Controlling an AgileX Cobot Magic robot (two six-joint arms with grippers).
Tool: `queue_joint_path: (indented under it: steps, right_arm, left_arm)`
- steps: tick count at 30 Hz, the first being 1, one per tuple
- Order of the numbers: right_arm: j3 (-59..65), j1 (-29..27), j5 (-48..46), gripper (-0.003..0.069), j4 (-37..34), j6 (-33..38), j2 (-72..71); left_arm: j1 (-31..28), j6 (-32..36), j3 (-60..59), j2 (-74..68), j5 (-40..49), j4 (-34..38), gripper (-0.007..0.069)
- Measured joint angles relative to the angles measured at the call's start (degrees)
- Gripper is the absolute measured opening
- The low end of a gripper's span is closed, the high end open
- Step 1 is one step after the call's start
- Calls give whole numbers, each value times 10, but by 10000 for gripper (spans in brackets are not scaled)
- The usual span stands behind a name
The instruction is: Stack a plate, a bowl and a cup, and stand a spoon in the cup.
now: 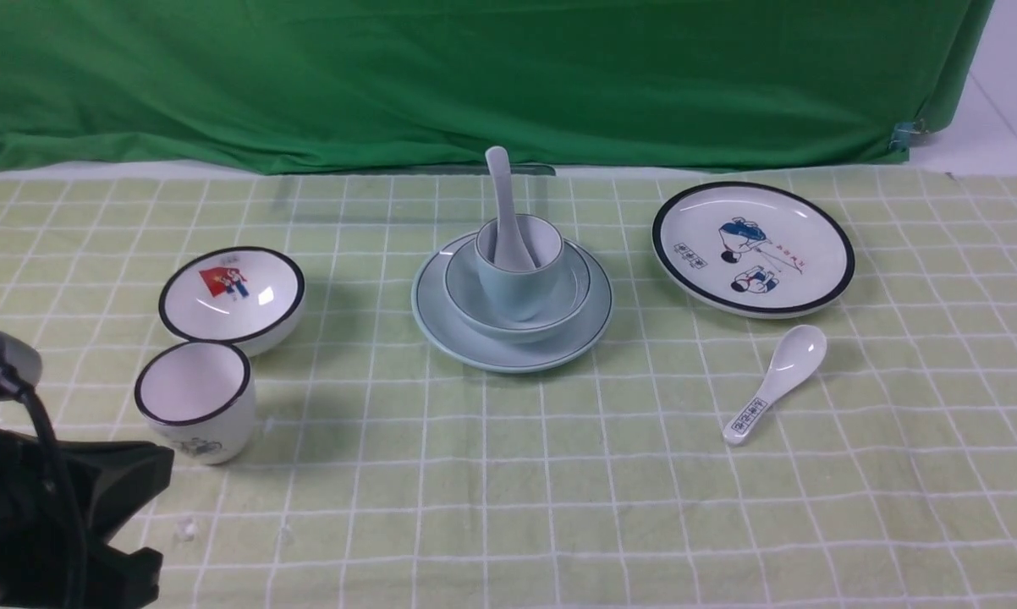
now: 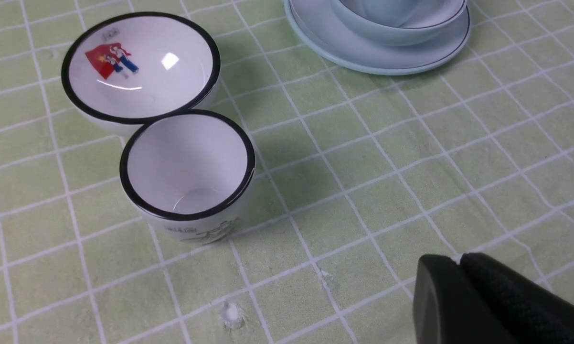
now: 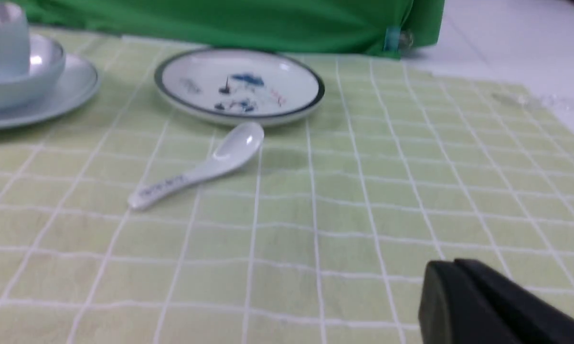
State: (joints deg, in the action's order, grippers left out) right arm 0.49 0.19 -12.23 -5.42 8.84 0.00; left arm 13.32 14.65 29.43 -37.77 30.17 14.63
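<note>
Left wrist view: I see the left gripper (image 2: 459,260) as 2 black fingers pressed together with nothing between them, hanging over bare tablecloth (image 2: 363,191).
Right wrist view: I read the right gripper (image 3: 454,267) the same way, its 2 dark fingers meeting with nothing held, well above the cloth.
Near the left gripper: the black-rimmed white cup (image 1: 195,412) stands upright, and just behind it sits the small black-rimmed bowl (image 1: 232,298) with a red picture; from the wrist view their rims look as if they touch.
Near the right gripper: the white spoon with print on its handle (image 1: 775,383) lies flat on the cloth, just in front of the cartoon plate (image 1: 753,248).
Plate: the pale blue-green plate (image 1: 475,342) sits mid-table, between the 2 white sets and apart from both.
Bowl: the pale bowl (image 1: 487,317) rests on that plate.
Cup: the pale cup (image 1: 513,288) stands upright inside the bowl.
Spoon: the plain spoon (image 1: 503,203) stands in the cup, scoop down, handle rising above the rim and leaning slightly left.
Backdrop: green cloth (image 1: 475,76) hangs behind the table.
</note>
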Motion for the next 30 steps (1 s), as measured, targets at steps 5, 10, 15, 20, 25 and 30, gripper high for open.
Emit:
queue_joint_path:
  steps: [5,10,15,20,25,30]
  right_arm:
    - [0,0,-4,18,0,0,0]
    - [0,0,-4,27,0,0,0]
    - [0,0,-4,47,0,0,0]
    - [0,0,-4,61,0,0,0]
    - [0,-1,-5,78,0,0,0]
    - [0,-2,-5,96,0,0,0]
  left_arm:
    - [0,0,0,0,0,0,-8]
    - [0,0,0,0,0,0,-8]
    - [0,0,0,0,0,0,-8]
    - [3,0,-9,18,-14,-4,-8]
    - [-9,0,-62,145,-46,-125,-8]
    - [-31,-24,-136,307,-49,-171,-8]
